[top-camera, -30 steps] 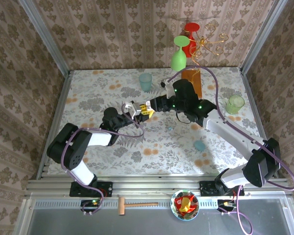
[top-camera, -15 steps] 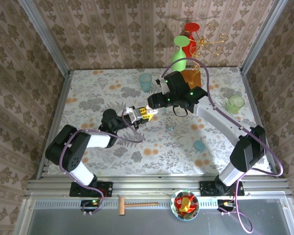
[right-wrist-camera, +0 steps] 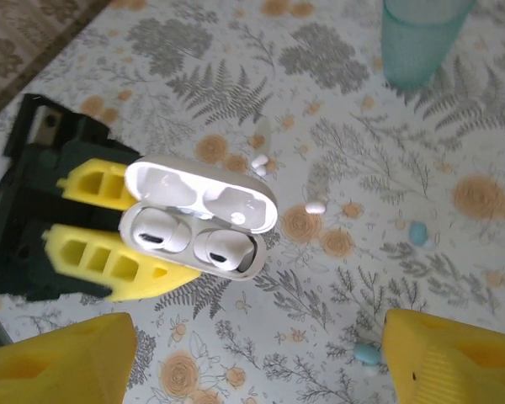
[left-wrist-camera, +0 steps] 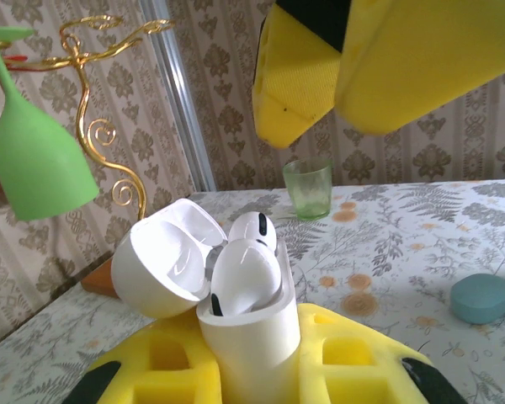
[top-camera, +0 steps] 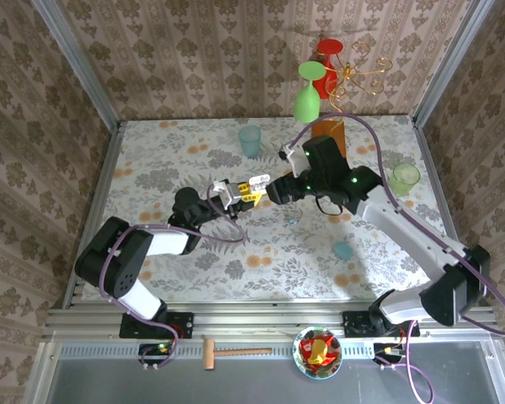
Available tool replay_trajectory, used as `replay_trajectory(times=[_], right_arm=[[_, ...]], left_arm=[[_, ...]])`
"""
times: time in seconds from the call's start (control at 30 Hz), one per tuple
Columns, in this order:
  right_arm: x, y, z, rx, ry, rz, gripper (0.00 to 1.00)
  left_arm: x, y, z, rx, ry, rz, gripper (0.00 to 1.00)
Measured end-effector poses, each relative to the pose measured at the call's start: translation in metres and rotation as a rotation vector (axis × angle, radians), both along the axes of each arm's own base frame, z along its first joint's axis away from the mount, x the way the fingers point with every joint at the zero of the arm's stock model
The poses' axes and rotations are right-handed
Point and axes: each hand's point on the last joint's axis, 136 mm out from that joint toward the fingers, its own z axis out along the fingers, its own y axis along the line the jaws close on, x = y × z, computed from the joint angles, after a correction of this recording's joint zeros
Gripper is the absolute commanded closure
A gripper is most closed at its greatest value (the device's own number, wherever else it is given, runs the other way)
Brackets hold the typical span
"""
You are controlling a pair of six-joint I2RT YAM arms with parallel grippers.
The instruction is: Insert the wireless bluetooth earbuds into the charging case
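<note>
The white charging case [right-wrist-camera: 194,225] stands with its lid [left-wrist-camera: 162,268] flipped open, and my left gripper [left-wrist-camera: 251,370] is shut on its body. Two white wireless bluetooth earbuds sit in its wells: one [right-wrist-camera: 155,232] lies deep, the other [right-wrist-camera: 224,250] stands tilted and proud of the rim [left-wrist-camera: 246,278]. My right gripper [right-wrist-camera: 252,362] hangs open just above the case with nothing between its yellow fingers [left-wrist-camera: 387,59]. In the top view the case [top-camera: 222,187] is mid-table, between the left gripper [top-camera: 229,194] and the right gripper [top-camera: 257,183].
Tiny white bits [right-wrist-camera: 316,207] and light-blue bits [right-wrist-camera: 366,354] lie on the floral cloth. A teal cup [top-camera: 250,140] stands at the back and a green cup [top-camera: 403,179] at the right. There is also a blue disc [top-camera: 342,250] and a gold rack with a green glass [top-camera: 305,94].
The right arm's body has swung back to the right while its gripper stays by the case. Its fingers have spread wider. The left gripper holds the case still.
</note>
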Motion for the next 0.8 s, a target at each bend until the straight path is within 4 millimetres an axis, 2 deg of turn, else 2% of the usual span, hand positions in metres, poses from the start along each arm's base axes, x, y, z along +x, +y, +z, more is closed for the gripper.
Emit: replay_trajectory(times=[0.07,0.13,0.27,0.33,0.47,0.63,0.8], right_arm=[[-0.001,-0.004,0.009,0.001,-0.043,0.014,0.34],[0.007,-0.009,0.018,0.026,-0.042,-0.002,0.36],[0.049,-0.016,0.038,0.095,0.001,-0.084,0.35],[0.059,-0.012,0.035,0.109,0.046,-0.095,0.35],[0.064,0.004,0.017,0.117,0.161,-0.082,0.34],[0.059,0.018,-0.003,0.101,0.265,-0.057,0.32],[0.043,0.031,-0.016,0.066,0.321,-0.004,0.3]], left_arm=[[-0.005,0.001,0.004,-0.004,-0.013,-0.017,1.0],[-0.01,0.002,0.005,-0.003,-0.026,-0.024,1.0],[-0.018,0.005,-0.001,0.017,-0.053,-0.034,1.0],[-0.02,0.006,-0.002,0.023,-0.069,-0.036,1.0],[-0.022,0.006,0.002,0.027,-0.113,-0.036,1.0],[-0.025,0.008,0.002,0.032,-0.137,-0.033,1.0],[-0.025,0.009,0.005,0.028,-0.147,-0.022,1.0]])
